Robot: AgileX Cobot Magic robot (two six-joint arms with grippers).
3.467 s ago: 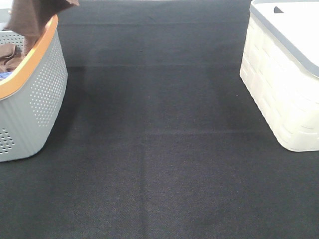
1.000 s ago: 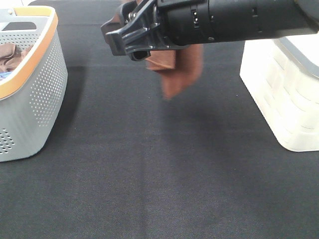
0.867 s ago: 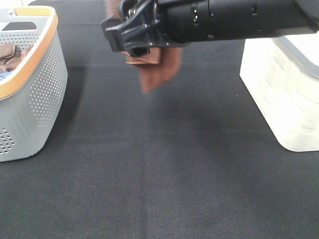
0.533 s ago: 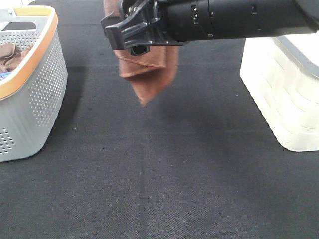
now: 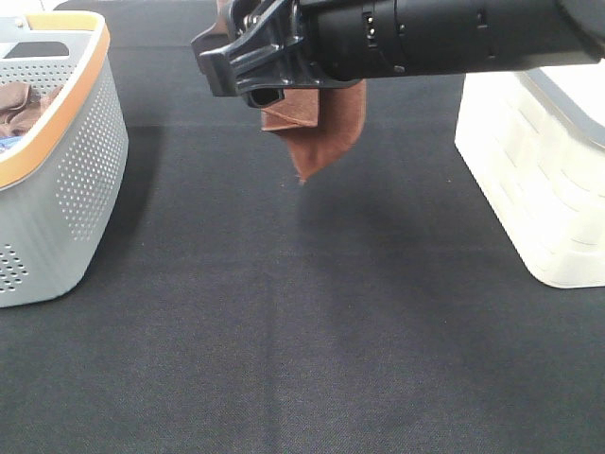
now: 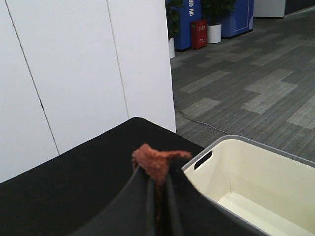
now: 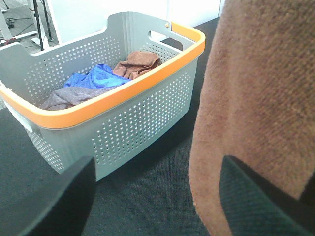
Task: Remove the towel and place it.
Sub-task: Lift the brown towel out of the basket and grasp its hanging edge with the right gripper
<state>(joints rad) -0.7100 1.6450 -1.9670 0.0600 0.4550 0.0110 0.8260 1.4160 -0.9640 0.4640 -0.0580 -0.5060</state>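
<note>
Black bench (image 5: 284,331); blue sign (image 6: 195,5) far back, writing too small to read. Left pincer (image 6: 153,173) is clamping tight on towel (image 5: 319,132), dangling midair above bench w/ top hidden by arm. Right pincer (image 7: 157,169) is gaping wide.

Exterior high: the upper part of the towel (image 5: 317,132) is masked by the right arm (image 5: 435,38), and the grey basket (image 5: 76,170) and white bin (image 5: 529,189) are cropped by the frame edges. Left wrist: only a tuft of towel is shown above the pinched left gripper (image 6: 156,183); the rest is hidden below it. Right wrist: the right gripper (image 7: 157,172) is blurred and cut off at the frame edge, one finger partly covers the towel, and contact cannot be told.
</note>
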